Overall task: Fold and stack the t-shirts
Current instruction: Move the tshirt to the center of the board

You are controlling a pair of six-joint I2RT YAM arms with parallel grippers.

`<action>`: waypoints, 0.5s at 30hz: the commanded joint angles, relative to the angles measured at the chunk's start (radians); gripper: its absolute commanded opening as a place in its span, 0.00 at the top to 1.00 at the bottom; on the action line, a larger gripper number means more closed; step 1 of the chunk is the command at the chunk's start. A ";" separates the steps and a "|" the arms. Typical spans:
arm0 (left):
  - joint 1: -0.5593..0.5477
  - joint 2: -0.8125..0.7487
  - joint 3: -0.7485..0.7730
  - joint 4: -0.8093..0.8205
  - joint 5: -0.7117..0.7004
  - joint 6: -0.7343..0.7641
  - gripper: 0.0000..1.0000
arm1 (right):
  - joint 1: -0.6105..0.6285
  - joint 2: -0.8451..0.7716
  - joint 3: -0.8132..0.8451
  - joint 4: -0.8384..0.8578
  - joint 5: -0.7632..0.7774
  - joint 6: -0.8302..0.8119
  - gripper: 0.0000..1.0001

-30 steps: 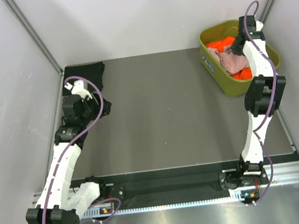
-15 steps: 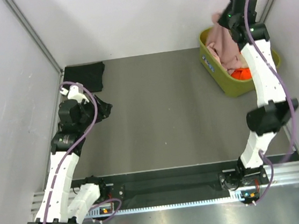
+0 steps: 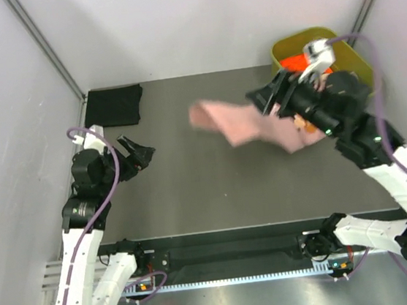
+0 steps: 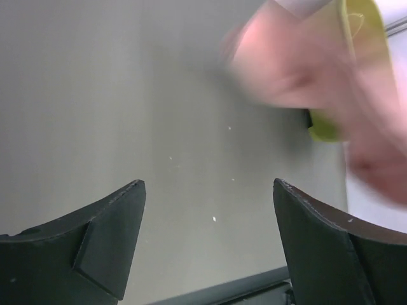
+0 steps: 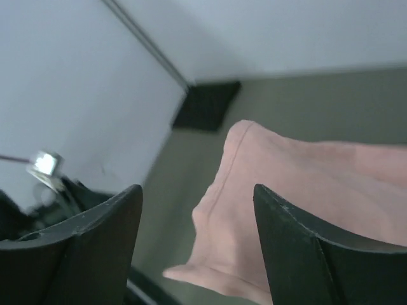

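A dusty pink t-shirt (image 3: pixel 241 127) stretches, blurred by motion, over the middle of the table, out in front of my right gripper (image 3: pixel 269 99). In the right wrist view that gripper (image 5: pixel 197 190) is open, and the pink t-shirt (image 5: pixel 305 190) lies beyond its jaws, not pinched. A black t-shirt (image 3: pixel 114 106) lies folded in the back left corner, also seen as a dark patch (image 5: pixel 206 105). My left gripper (image 3: pixel 139 156) hovers open over bare table at the left, with nothing between its jaws (image 4: pixel 208 187). The left wrist view catches the pink t-shirt (image 4: pixel 305 70) as a blur.
An olive-green bin (image 3: pixel 277 47) stands at the back right with an orange t-shirt (image 3: pixel 294 61) in it, and its rim (image 4: pixel 327 124) also shows from the left wrist. White walls close in the table on three sides.
My right arm swung from the bin leftward over the table, carrying the pink t-shirt out, and its jaws went from shut to open. The left gripper opened wider and drew back slightly.
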 commanded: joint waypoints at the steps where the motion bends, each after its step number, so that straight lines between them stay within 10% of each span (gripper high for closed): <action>1: 0.005 -0.059 0.037 -0.060 -0.020 -0.050 0.14 | 0.016 -0.003 -0.207 -0.145 -0.077 0.022 0.27; 15: -0.001 0.012 -0.062 0.019 0.227 -0.140 0.31 | -0.354 0.011 -0.465 -0.281 0.280 -0.081 0.07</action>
